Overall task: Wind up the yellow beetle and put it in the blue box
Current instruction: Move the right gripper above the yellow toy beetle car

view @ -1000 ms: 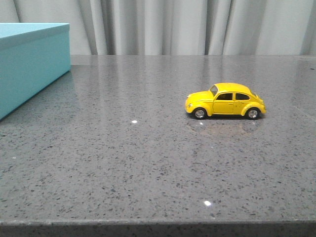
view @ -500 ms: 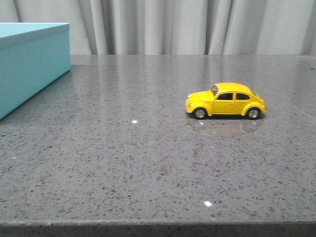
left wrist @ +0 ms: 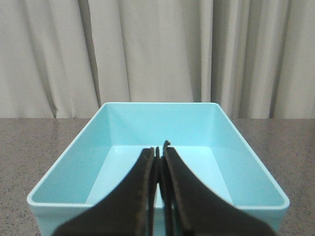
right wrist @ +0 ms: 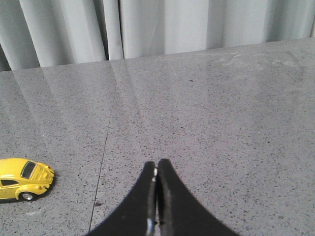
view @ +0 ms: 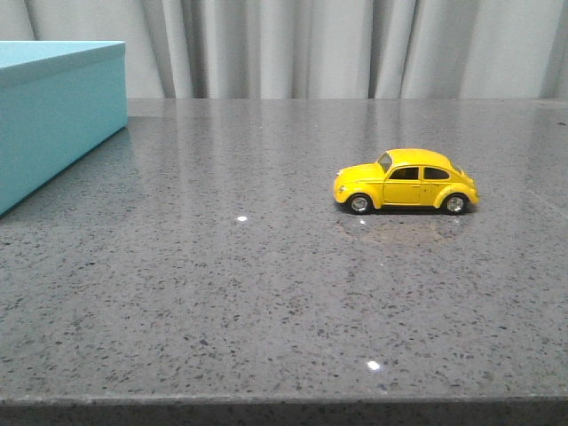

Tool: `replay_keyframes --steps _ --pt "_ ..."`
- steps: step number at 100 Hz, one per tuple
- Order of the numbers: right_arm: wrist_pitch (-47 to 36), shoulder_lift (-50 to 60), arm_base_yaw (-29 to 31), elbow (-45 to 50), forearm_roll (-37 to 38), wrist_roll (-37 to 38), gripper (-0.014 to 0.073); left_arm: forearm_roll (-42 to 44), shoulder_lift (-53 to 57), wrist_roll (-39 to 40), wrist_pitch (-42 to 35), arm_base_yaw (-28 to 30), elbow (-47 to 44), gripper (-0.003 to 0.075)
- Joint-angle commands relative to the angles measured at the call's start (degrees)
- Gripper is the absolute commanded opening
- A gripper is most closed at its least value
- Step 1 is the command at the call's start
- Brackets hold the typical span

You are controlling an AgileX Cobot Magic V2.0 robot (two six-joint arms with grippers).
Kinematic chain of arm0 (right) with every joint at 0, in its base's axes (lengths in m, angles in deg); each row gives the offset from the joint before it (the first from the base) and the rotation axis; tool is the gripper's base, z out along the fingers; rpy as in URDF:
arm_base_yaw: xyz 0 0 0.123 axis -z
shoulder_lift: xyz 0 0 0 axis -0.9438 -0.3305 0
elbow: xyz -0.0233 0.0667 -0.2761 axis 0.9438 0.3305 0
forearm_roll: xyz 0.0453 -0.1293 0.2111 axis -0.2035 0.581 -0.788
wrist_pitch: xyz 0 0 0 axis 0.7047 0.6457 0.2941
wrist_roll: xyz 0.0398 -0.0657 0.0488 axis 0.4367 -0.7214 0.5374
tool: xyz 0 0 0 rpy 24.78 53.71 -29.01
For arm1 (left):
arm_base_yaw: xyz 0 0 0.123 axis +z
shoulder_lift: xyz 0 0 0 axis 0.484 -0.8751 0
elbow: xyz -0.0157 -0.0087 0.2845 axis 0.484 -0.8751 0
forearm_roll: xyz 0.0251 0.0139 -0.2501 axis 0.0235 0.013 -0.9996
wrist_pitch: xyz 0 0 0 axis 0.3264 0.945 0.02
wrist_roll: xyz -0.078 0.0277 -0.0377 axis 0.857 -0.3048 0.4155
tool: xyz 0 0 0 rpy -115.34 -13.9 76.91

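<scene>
Materials and finishes as I see them:

- Small yellow toy beetle car (view: 406,180): glossy painted shell, dark shiny windows, bright silver hubs in matt black tyres.
- Large turquoise-blue rectangular box (view: 55,111): smooth matt walls, plastic-looking, with a soft even sheen inside.
- Grey speckled stone-look tabletop (view: 266,293): polished and smooth, mirroring the car and the curtain folds.
- Pale grey pleated curtain (view: 293,49) at the far side: soft matt cloth.
- My left gripper (left wrist: 158,156) and my right gripper (right wrist: 157,169): matt black fingers, smooth, probably plastic.
</scene>
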Motion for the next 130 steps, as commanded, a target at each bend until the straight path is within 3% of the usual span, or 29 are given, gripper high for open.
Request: replay_keyframes --steps 1,11,21,28,49,84,106,130 --pt "-3.5 -2.8 -0.3 -3.2 0.3 -0.7 0.0120 0.0 -4.3 0.8 -3.1 -0.5 4.5 0.0074" --pt "-3.5 -4.4 -0.6 -4.0 0.3 -1.6 0.0249 0.0 -8.2 0.8 -3.1 -0.5 6.8 0.0190" --pt "-2.6 -6.2 -0.6 -4.8 0.3 -1.6 0.0269 0.0 -12.0 0.8 -3.1 -0.5 9.1 0.0335" --pt "0.0 -7.9 -0.6 -6.4 0.3 -1.6 0.0269 0.0 -14.4 0.8 -3.1 -0.5 10.5 0.0371" --pt "10.2 -14.7 -0.6 -13.2 -0.3 -1.6 0.0269 0.0 -17.6 0.8 -3.8 -0.5 11.8 0.0368" --pt "3.5 -16.6 -0.6 -13.9 0.2 -1.6 0.0269 0.0 -17.6 0.8 -4.4 -0.5 11.8 0.0368" --pt "12.9 -24.1 -0.6 -19.8 0.2 -1.6 0.0274 -0.2 -17.6 0.8 -5.0 -0.5 11.8 0.0368" --pt "22.2 -33.8 -0.6 -26.4 -2.9 -1.6 0.0344 -0.2 -17.6 0.8 -5.0 -0.5 11.8 0.0368"
